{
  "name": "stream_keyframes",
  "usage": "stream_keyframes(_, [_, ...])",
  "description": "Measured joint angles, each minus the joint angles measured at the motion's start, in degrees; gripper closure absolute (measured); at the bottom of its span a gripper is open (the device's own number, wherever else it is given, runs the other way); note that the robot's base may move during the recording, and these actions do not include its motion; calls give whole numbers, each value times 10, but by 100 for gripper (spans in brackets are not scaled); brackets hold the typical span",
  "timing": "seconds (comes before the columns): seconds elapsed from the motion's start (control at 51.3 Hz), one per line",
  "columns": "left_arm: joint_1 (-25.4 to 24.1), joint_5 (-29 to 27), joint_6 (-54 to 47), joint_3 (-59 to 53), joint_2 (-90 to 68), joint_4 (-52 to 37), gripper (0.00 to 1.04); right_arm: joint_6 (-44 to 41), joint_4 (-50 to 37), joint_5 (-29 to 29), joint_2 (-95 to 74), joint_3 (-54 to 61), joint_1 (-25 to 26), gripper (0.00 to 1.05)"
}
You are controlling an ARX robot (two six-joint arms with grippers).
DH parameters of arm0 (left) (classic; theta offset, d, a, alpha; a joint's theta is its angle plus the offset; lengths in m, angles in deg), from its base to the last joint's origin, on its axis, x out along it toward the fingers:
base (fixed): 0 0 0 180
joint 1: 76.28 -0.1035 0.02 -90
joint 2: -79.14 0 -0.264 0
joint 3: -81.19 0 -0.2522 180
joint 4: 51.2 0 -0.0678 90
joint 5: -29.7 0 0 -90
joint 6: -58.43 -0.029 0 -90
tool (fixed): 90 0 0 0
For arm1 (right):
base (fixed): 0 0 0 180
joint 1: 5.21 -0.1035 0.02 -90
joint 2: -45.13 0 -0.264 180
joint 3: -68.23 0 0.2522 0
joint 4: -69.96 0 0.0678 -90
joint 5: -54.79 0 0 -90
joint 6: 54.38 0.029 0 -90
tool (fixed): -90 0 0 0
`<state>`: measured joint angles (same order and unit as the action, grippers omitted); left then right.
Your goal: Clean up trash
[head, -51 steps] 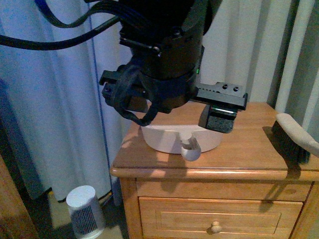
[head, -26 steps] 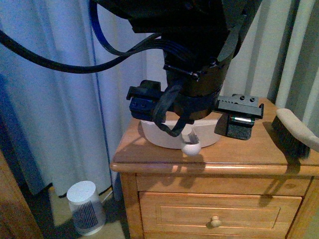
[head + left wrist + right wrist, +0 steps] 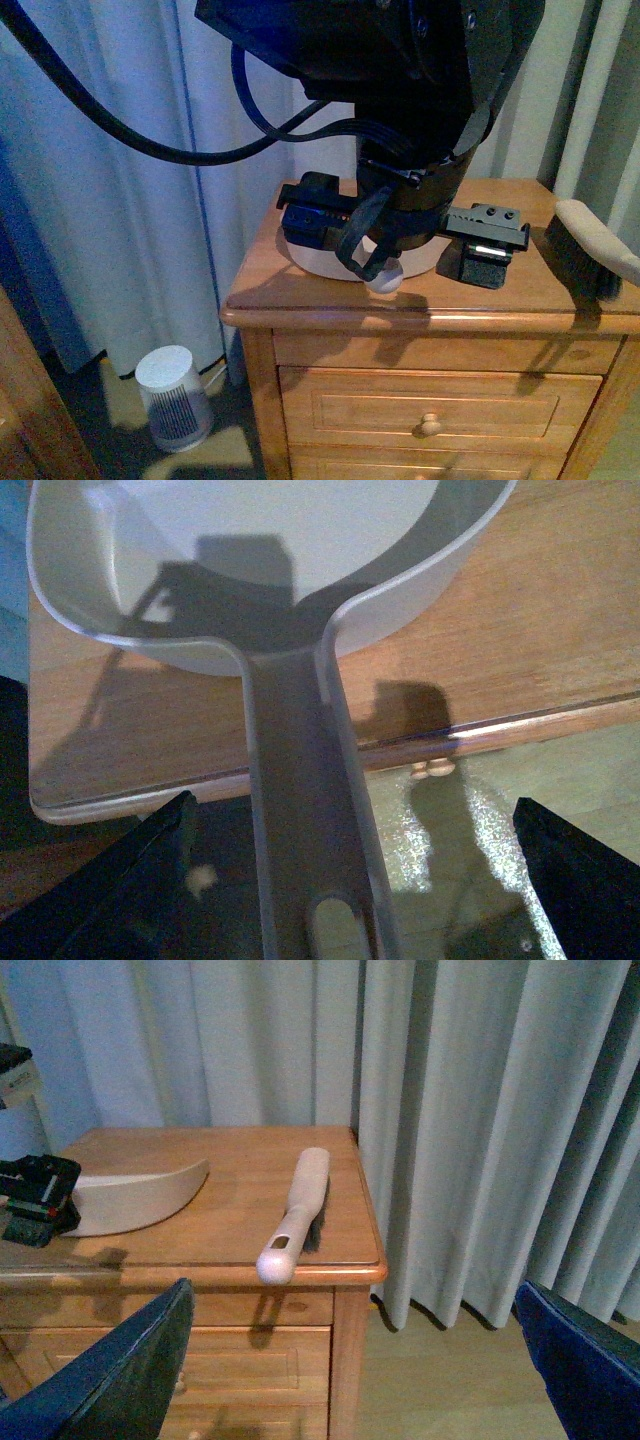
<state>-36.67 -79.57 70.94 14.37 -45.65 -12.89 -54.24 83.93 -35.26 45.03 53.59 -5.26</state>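
Saw the left gripper lower than one second before, closer to the nightstand top and hiding more of the dustpan. Found its jaws spread wide, one on each side of the dustpan handle, gripping nothing; could not tell any touch between fingers and handle. Saw the handle pointing out past the front edge of the nightstand, with the pan itself resting flat on the wood. Found the right gripper also wide open and empty, well apart from the nightstand and the brush. Noticed the brush lying on the right part of the top, dark bristles partly showing under its pale back, its handle tip at the front edge, near the dustpan but apart from it. Could not find the trash in any view, so could not tell its place. Noted pale curtains behind, a drawer knob below, and a small white cylinder on the floor to the left of the nightstand.
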Motion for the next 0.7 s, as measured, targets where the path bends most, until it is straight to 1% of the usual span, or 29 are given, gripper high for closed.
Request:
stream_keyframes(0.273, [-19,2,-12,7,-13,-7,8,0,0,0,0,0,0,7])
stream_keyframes(0.507, [-21,8,-18,2,-13,-12,8,0,0,0,0,0,0,7])
stream_keyframes(0.565, [-21,9,-19,-1,-13,-13,12,0,0,0,0,0,0,7])
stream_keyframes(0.663, [-22,10,-20,-9,-13,-15,8,0,0,0,0,0,0,7])
stream_keyframes(0.702, [-22,10,-20,-12,-13,-17,9,0,0,0,0,0,0,7])
